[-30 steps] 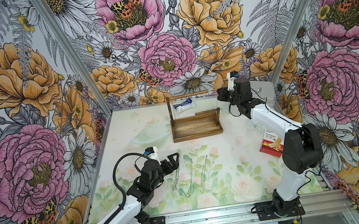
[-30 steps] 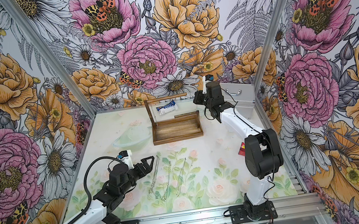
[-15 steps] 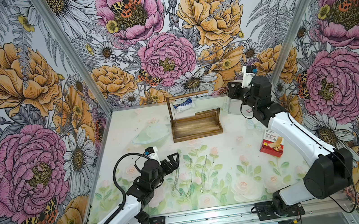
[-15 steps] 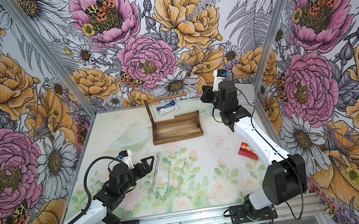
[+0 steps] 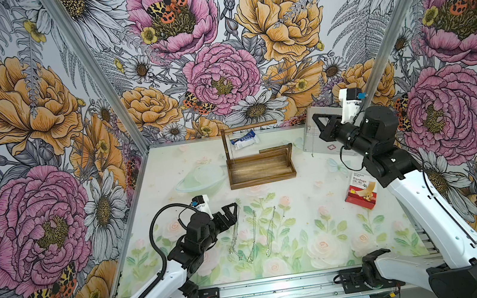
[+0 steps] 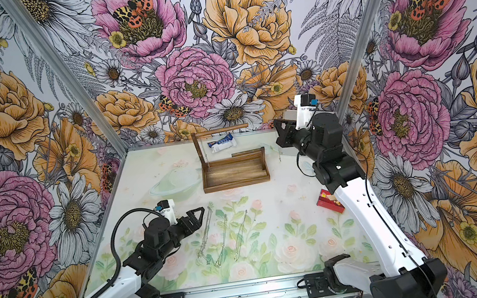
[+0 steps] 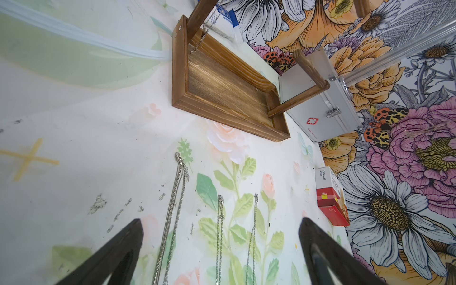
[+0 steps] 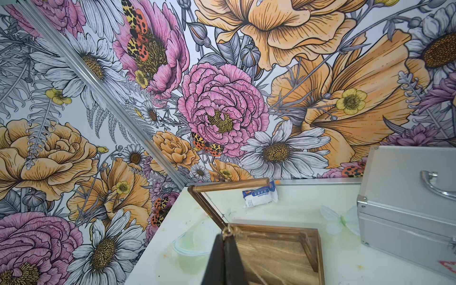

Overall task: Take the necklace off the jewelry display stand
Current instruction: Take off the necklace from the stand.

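Right pincer (image 5: 315,118) is clamped together on a thin necklace (image 6: 279,150) dangling beneath it, apart from the jewelry display stand (image 5: 260,168) ahead and below. Left pincer (image 7: 220,222) gapes wide. Behind the right pincer, a red box (image 5: 361,194) reads "Bandage" and "HYNAUT".

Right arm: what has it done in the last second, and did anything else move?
The right gripper, shut and seemingly trailing a thin necklace, drew back from the jewelry display stand toward the silver case. The left gripper, stand and three table necklaces stayed put.
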`<move>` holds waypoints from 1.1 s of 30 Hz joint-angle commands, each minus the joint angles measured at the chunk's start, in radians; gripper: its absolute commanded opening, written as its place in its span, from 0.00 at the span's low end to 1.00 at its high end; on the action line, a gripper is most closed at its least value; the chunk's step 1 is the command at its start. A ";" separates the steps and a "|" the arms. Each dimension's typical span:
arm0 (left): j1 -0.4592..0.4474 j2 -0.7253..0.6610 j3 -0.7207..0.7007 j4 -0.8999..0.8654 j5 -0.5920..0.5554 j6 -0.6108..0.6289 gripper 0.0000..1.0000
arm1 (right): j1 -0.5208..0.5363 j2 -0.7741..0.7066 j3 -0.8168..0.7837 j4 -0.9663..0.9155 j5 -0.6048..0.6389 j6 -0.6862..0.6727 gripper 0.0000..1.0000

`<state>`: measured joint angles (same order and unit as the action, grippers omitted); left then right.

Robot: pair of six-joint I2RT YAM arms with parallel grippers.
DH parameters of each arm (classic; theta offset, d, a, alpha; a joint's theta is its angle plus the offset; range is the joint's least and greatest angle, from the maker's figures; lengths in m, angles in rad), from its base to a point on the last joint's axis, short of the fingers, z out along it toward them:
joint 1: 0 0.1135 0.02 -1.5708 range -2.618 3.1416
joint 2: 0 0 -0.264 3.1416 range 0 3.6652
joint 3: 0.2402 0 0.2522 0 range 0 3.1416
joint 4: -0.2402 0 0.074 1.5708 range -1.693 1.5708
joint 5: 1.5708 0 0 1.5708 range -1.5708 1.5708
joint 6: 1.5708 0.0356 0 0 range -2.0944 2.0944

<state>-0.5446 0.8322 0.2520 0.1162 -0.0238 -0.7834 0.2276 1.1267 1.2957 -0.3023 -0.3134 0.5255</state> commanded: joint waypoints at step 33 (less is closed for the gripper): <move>-0.424 0.338 0.361 0.173 0.207 0.291 0.99 | 0.140 -0.203 -0.267 -0.359 -0.335 -0.097 0.00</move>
<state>-0.9558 1.1557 0.5877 0.2321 0.1371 -0.5343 0.3531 0.9436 1.0431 -0.6605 -0.6315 0.4431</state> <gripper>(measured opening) 0.986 0.047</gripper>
